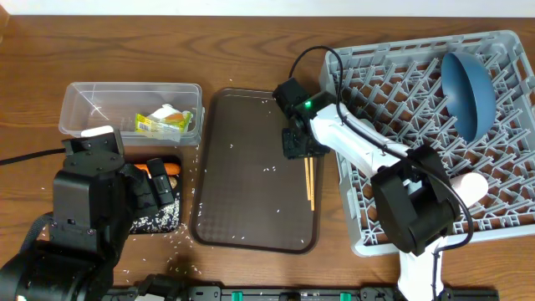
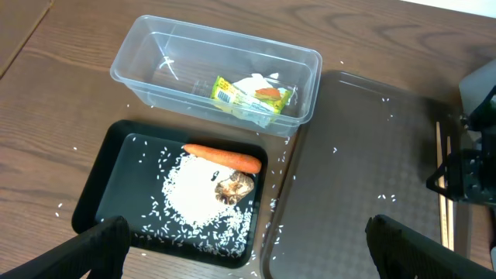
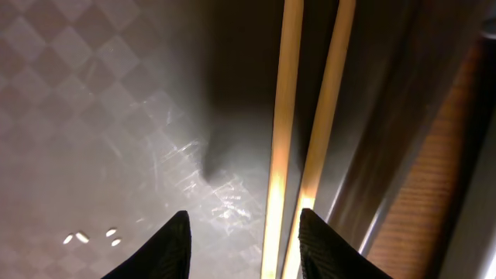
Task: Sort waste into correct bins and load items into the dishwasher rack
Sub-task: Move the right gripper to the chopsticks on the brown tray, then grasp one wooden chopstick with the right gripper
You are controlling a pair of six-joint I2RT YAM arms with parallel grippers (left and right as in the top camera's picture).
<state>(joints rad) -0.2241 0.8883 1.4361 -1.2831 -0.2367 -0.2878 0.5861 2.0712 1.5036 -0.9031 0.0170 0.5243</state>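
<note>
Right wrist view: the right gripper [image 3: 240, 236] stands about half open with its tips down at the brown serving tray [image 3: 116, 116]. Nothing is held yet. The wooden chopsticks [image 3: 280, 116] lie side by side just inside the tray's right edge, parallel to it. One stick runs through the gap between the fingertips [image 3: 174, 240], while the other seems to pass under or against the right tip.

That offset is the main risk. If the jaws close from here they may take one stick and pin or flick the other against the tray's raised rim. The sticks are thin, round and flat on the tray, so they could also roll, cross over, or slip out of a pinch that closes above them. The overhead view puts the grip near their far end – a lift from there would likely let the long free ends droop and swing. They could then catch on the pegs of the dishwasher rack [image 1: 501, 50], which is just beside the tray's right edge.

The right arm reaches from the table's near edge, across the rack's left part to the tray's right edge, wrist pitched steeply down. The left gripper [image 2: 260, 249] hangs wide open and empty above the black tray [image 2: 101, 186], which holds the carrot [image 2: 225, 157] and rice.
</note>
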